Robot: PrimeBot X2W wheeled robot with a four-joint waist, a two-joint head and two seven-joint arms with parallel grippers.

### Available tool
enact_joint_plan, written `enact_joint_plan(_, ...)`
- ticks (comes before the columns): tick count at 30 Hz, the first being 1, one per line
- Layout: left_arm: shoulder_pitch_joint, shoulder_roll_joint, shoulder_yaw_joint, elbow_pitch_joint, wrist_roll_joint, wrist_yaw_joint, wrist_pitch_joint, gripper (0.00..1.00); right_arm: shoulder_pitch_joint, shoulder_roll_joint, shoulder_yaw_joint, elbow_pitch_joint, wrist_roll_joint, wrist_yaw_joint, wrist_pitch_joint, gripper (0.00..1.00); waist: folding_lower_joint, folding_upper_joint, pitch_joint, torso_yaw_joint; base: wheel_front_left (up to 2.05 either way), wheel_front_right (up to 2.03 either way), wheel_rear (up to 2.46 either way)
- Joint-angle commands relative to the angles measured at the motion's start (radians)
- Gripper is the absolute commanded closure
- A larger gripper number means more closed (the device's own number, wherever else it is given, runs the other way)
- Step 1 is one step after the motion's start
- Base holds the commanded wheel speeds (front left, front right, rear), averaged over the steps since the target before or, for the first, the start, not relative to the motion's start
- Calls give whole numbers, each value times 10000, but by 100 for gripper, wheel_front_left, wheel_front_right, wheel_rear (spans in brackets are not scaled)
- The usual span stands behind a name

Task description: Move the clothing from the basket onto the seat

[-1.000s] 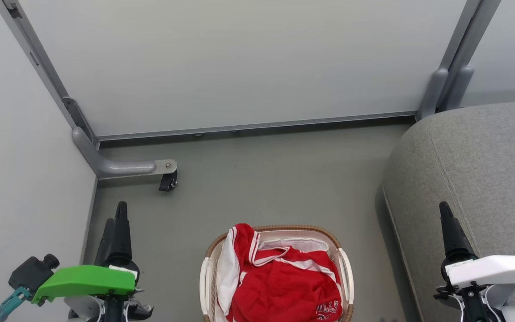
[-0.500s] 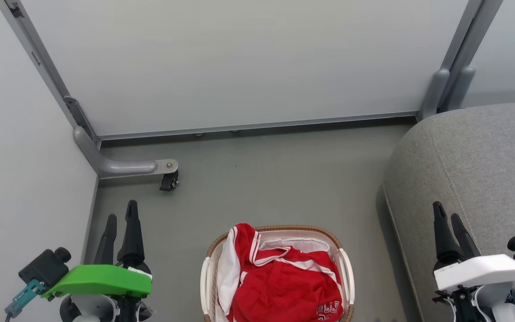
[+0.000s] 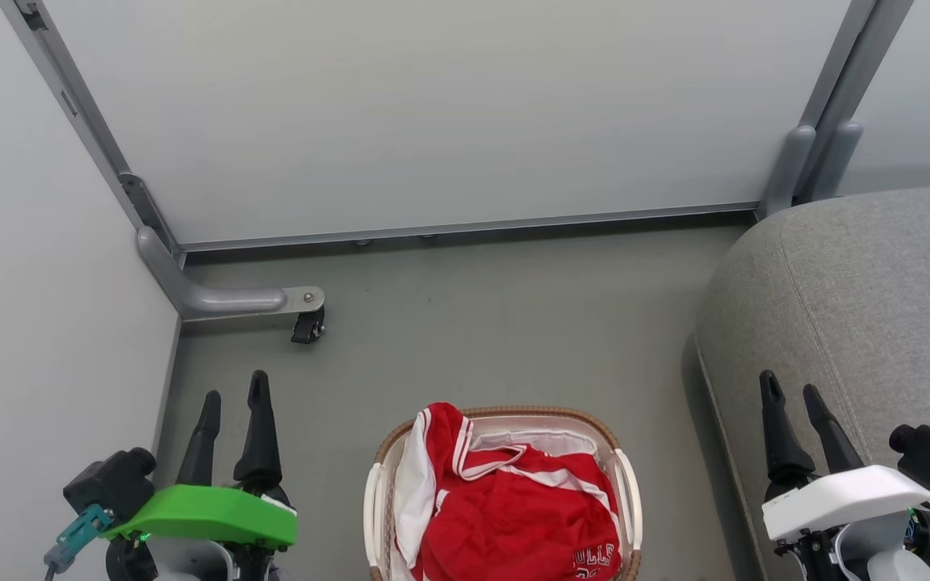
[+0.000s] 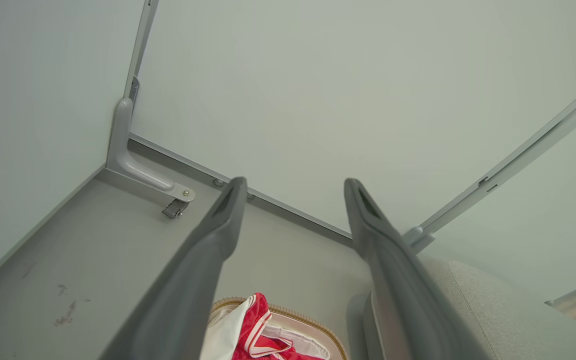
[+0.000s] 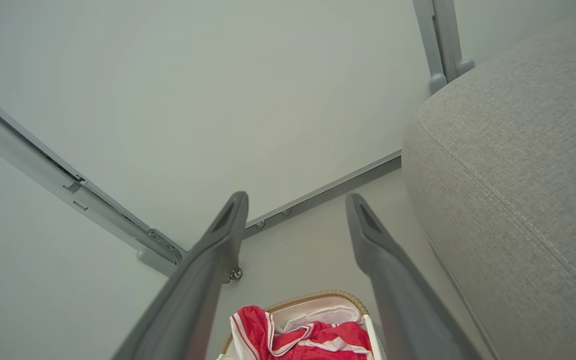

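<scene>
One basket [image 3: 550, 412] on the floor [image 3: 473, 323], red clothing [image 3: 513, 524] piled in it, can't tell how many pieces. One grey seat [image 3: 877, 323] just right of it. Left gripper [image 3: 235, 386] and right gripper [image 3: 790, 385] flank the basket, both spread wide with nothing in them.

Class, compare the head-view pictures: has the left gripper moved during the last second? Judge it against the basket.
Yes. The left gripper has shifted sideways toward the basket, which stayed put, and it has turned, so its open jaws now show apart.
</scene>
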Motion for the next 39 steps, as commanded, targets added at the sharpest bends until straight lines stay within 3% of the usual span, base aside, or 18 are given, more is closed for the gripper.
enact_joint_plan(1,26,66,-38,-25,265,23,-104,0,17,-71,21,-90,-334,4,-114,0,0,0,-3,9,0,0,0)
enact_joint_plan(39,172,98,-638,998,3307,162,-958,0,313,-107,47,47,-3745,5,-971,0,0,0,-42,157,0,0,0)
